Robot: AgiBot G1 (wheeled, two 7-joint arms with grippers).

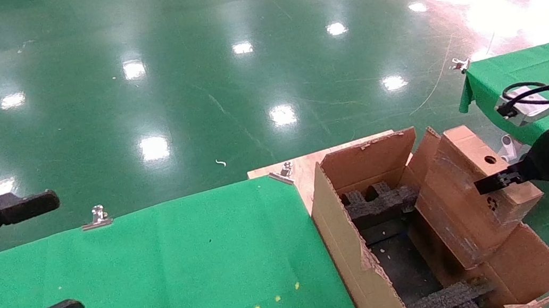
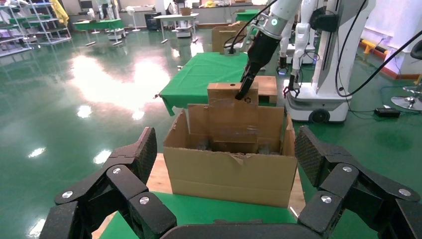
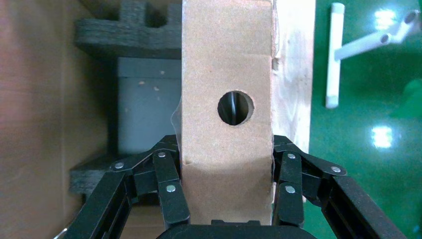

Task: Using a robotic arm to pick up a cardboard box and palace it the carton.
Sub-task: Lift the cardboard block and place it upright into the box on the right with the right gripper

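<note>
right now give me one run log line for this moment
phase: placing | right end effector: shut on cardboard box, held tilted over carton | box: not yet inside | left end effector: open, idle over green cloth

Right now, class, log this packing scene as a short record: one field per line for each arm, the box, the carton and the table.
right gripper: shut on the cardboard box, fingers on its two side faces
cardboard box: tilted, held over the carton's right side, round hole visible
carton: open, ragged flaps, black foam inserts inside
left gripper: open, empty, over the green cloth
</note>
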